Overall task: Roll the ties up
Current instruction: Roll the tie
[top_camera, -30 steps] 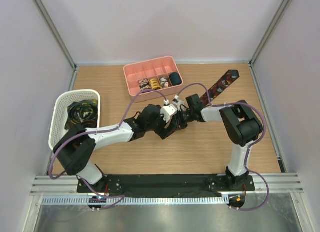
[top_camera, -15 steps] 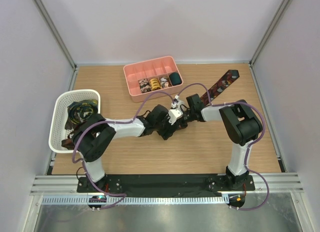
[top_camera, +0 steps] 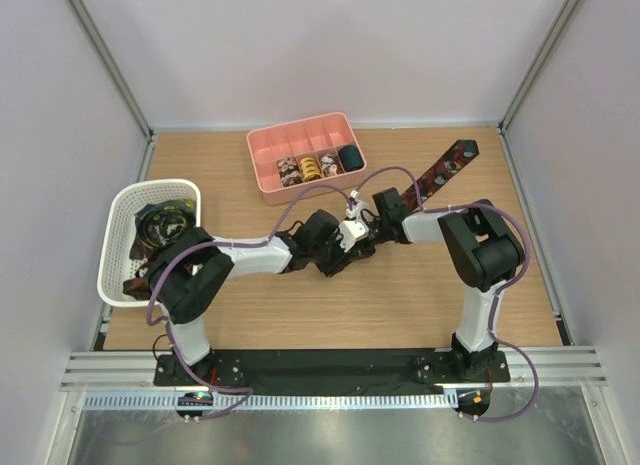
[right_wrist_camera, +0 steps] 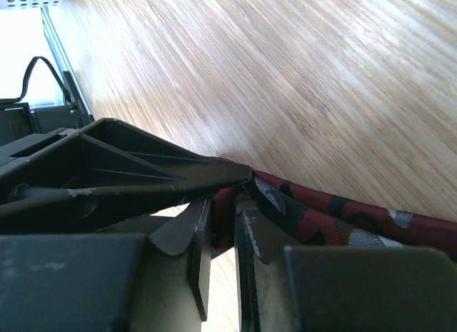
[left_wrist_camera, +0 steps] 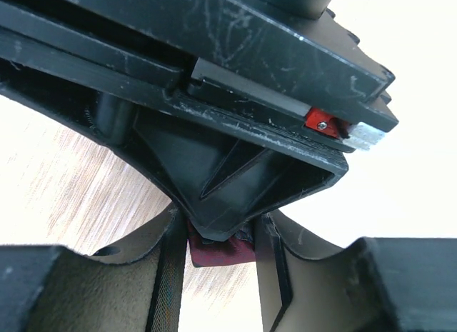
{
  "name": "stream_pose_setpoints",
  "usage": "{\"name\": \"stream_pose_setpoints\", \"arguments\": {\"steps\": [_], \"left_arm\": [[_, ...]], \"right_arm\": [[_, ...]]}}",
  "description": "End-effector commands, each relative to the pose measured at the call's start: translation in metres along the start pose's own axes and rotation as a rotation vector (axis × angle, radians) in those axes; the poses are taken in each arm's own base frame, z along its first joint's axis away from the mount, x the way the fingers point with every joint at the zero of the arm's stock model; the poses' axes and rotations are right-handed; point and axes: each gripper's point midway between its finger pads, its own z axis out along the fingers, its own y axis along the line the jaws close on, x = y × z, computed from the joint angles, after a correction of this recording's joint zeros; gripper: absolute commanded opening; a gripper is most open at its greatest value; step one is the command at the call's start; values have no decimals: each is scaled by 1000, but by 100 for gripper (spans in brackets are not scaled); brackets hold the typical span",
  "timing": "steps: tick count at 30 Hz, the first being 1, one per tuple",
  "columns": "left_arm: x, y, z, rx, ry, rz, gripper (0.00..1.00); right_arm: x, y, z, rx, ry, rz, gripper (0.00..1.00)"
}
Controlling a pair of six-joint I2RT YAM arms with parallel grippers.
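A dark tie (top_camera: 446, 165) with a red print lies stretched on the wooden table from the back right toward the middle. Both grippers meet at its near end. My right gripper (top_camera: 366, 229) is shut on the tie (right_wrist_camera: 335, 218), whose red fabric is pinched between its fingers (right_wrist_camera: 201, 253). My left gripper (top_camera: 350, 241) comes in from the left, opposite the right one. Its jaws stand on either side of the tie end (left_wrist_camera: 221, 251), and the fabric touches both pads (left_wrist_camera: 169, 275). The right gripper's black body fills the top of the left wrist view.
A pink divided tray (top_camera: 300, 135) at the back holds several rolled ties (top_camera: 311, 167). A white mesh basket (top_camera: 120, 235) at the left holds loose ties (top_camera: 165, 225). White walls enclose the table on three sides.
My left arm has reached further right toward the right gripper, and its jaws have narrowed onto the tie end. The right arm and the stretched tie have not moved.
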Motion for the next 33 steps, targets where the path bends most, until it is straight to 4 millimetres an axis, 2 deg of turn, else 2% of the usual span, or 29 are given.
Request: {"name": "stream_pose_setpoints", "arguments": {"steps": [1,3,8,12,16,20,22,25,26,29,31,33], "left_arm": [[1,2,2,-4,5,-4,32],[5,2,2,-9,14,-7,29],[11,1,1,-6,26,-12,30],[10,-1,-1,4,20,-8,42],[8,-1,-1,7,17,-8,46],[7,-5,-3,27,8,-5,56],[6,-4,-4,18,6,0,56],[8,-3,-4,14,13,8,47],[8,-2,-2,12,18,10,40],[15,-1,-2,10,52,6,36],[18,-3,-1,15,59,6,36],[19,-3,-2,15,60,6,36]], "right_arm": [[-1,-24,2,93,-19,-3,16],[-6,-18,-1,72,-32,7,18],[-17,-5,-9,54,-52,3,25],[-16,-6,-10,61,-31,13,24],[-12,-10,-7,62,-20,20,21],[-12,-14,-5,67,-15,24,19],[-11,-16,-4,74,-11,31,18],[-11,-17,-4,72,-9,30,18],[-11,-17,-4,71,-11,29,18],[-12,-16,-4,71,-12,32,18],[-14,-16,-4,71,-14,33,22],[-16,-16,-5,71,-20,38,31]]}}
